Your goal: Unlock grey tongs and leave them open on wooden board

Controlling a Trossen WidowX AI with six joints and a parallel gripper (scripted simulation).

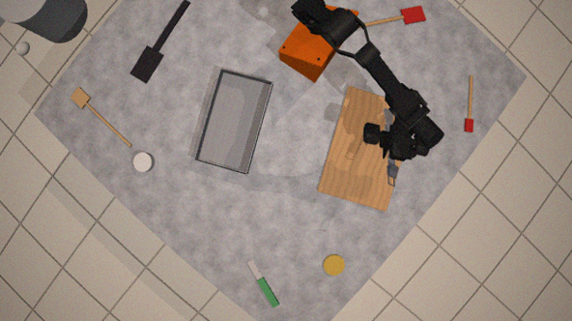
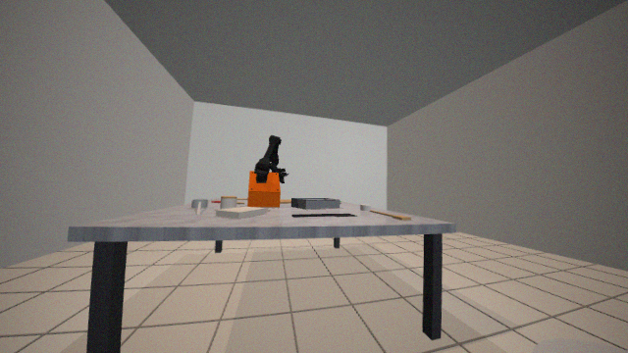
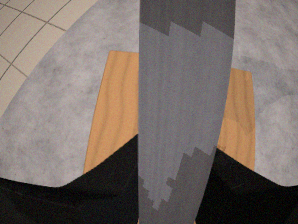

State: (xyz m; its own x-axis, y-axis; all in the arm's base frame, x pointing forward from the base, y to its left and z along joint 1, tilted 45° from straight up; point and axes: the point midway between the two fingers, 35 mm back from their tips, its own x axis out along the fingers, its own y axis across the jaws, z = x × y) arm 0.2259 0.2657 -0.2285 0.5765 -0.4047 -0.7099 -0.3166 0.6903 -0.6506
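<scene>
seen from above, a black robot arm reaches from an orange base block (image 1: pixel 309 49) near the top centre of the frame down to the right side, where its end effector (image 1: pixel 393 161) hangs over a wooden board (image 1: pixel 359 149). the end effector is closed on the grey tongs (image 1: pixel 392 174); only a short grey stub of them shows below the arm, over the board's right edge. the wrist view is filled top to bottom by the grey tongs (image 3: pixel 182 110), their two arms together, with the board (image 3: pixel 116 110) beneath them on both sides. whether the tips touch the board cannot be told. the roasting tin (image 1: pixel 233 120) sits well apart, left of the board at the frame's centre, on the mottled grey surface (image 1: pixel 168 213). in the exterior view the arm and board are small and distant.
</scene>
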